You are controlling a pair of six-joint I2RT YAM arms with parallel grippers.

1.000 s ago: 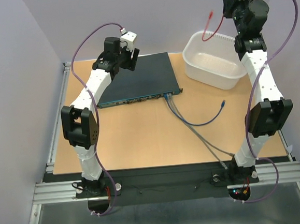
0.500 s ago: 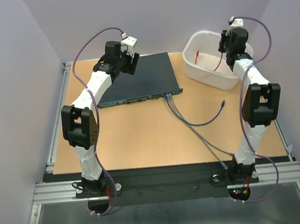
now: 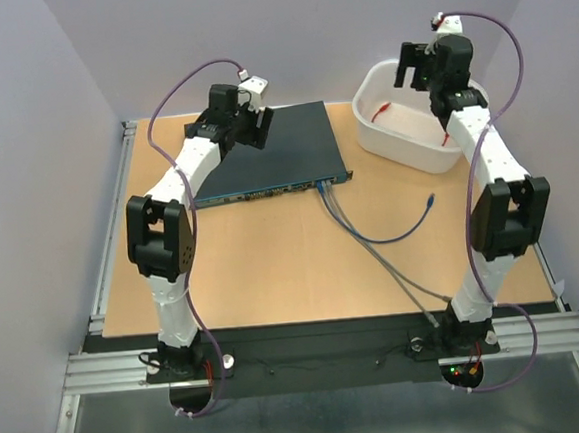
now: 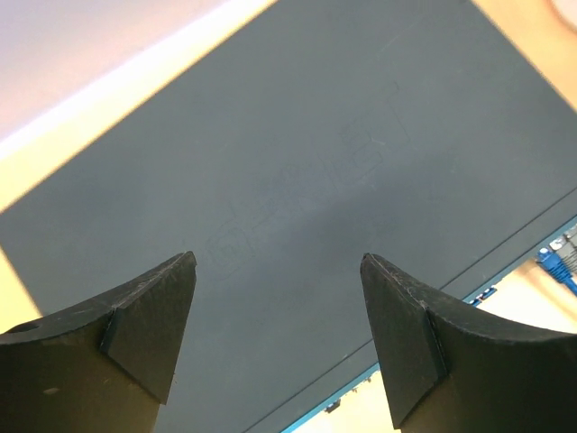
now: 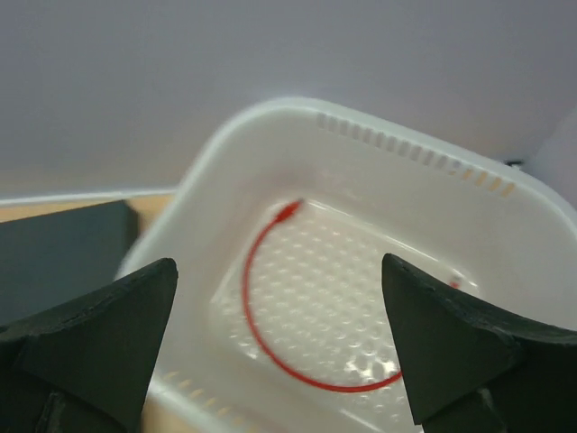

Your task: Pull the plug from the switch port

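Observation:
The switch (image 3: 280,157) is a flat dark box lying at the back of the table, its sockets facing the near side. A blue cable (image 3: 371,238) and a grey cable (image 3: 399,273) are plugged in at its right front corner (image 3: 321,184). My left gripper (image 3: 254,129) hovers open over the switch's far left part; the left wrist view shows the lid (image 4: 315,171) between its fingers (image 4: 149,316) and a blue plug (image 4: 554,262) at the right edge. My right gripper (image 3: 413,66) is open above the white tub, where a red cable (image 5: 257,338) lies loose.
The white tub (image 3: 410,152) stands at the back right, its rim (image 5: 388,135) below the right fingers. The blue cable's free end (image 3: 430,201) rests on the wooden table (image 3: 254,269). The grey cable runs to the near edge by the right arm's base.
The right gripper lowered the red cable into the tub, opened and let it go, then lifted away. The left gripper opened over the switch.

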